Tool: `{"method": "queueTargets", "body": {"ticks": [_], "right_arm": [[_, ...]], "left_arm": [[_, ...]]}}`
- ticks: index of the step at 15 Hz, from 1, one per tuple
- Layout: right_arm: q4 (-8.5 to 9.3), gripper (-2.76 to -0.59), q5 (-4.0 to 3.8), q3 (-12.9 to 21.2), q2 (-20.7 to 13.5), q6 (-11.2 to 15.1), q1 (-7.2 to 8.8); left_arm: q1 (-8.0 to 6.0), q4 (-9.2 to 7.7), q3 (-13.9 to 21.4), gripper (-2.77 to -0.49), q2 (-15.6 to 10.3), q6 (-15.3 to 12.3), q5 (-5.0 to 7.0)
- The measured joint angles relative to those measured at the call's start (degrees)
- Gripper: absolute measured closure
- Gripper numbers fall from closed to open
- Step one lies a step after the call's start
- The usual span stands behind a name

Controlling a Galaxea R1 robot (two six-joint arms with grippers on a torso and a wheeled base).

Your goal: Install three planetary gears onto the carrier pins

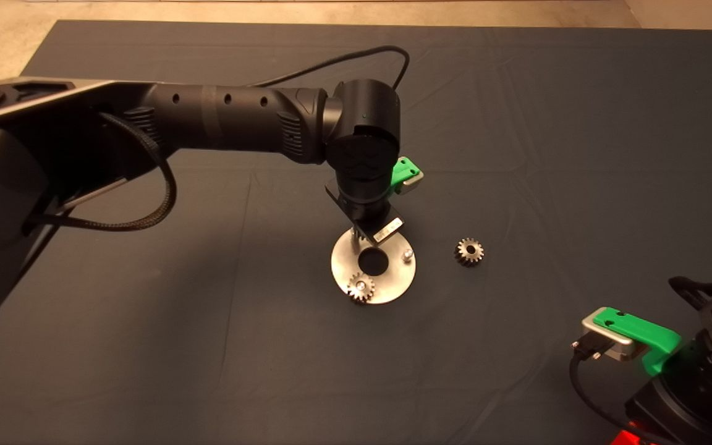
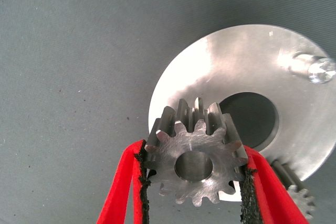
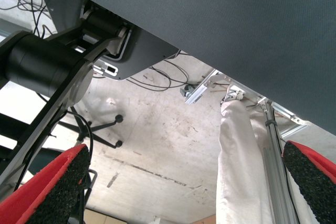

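My left gripper is shut on a silver planetary gear and holds it just above the far-left rim of the shiny carrier disc. In the head view the gripper sits under the left wrist, which partly hides that gear. A second gear sits on the disc's front pin; it also shows in the left wrist view. One bare carrier pin stands at the disc's right side, seen too in the left wrist view. A third gear lies on the mat to the right of the disc.
My right gripper waits at the lower right edge of the mat, open, its fingers looking past the mat's edge at the floor, cables and a metal frame. The left arm spans the mat from the left.
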Motion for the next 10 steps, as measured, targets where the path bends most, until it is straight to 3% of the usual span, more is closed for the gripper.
{"method": "queueTargets", "body": {"ticks": [4,10], "right_arm": [[0.00,-2.73,0.00,0.0,0.0,0.0,0.00],[-0.01,-2.73,0.00,0.0,0.0,-0.2,0.00]], "left_arm": [[1.40,0.44,0.0,-0.78,-1.0,0.2,0.00],[1.56,1.44,0.0,-0.78,-2.3,0.4,0.00]]}}
